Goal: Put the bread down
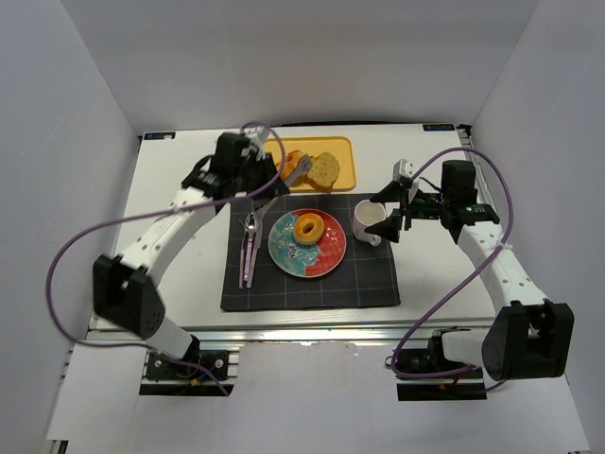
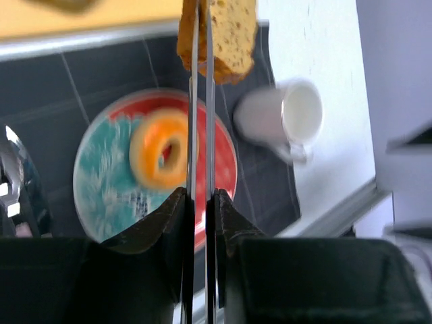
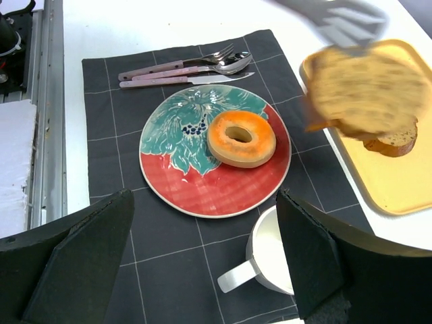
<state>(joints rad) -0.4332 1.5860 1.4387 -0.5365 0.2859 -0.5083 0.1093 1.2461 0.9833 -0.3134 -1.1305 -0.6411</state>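
My left gripper (image 1: 272,176) (image 2: 200,196) is shut on metal tongs (image 1: 301,171) (image 2: 200,101). The tongs pinch a slice of brown bread (image 2: 229,37) (image 3: 364,91) and hold it in the air over the near edge of the orange tray (image 1: 345,151); in the top view the slice (image 1: 327,169) shows there. A second bread piece (image 3: 395,138) lies on the tray. The red-and-teal plate (image 1: 326,253) (image 2: 101,175) (image 3: 196,189) carries an orange ring-shaped bagel (image 1: 307,228) (image 3: 241,137). My right gripper (image 1: 392,216) (image 3: 204,202) is open and empty beside the mug.
A white mug (image 1: 368,222) (image 3: 270,260) (image 2: 290,118) stands on the dark placemat (image 1: 312,288) right of the plate. A fork, spoon and knife (image 1: 250,246) (image 3: 182,67) lie left of the plate. White walls enclose the table.
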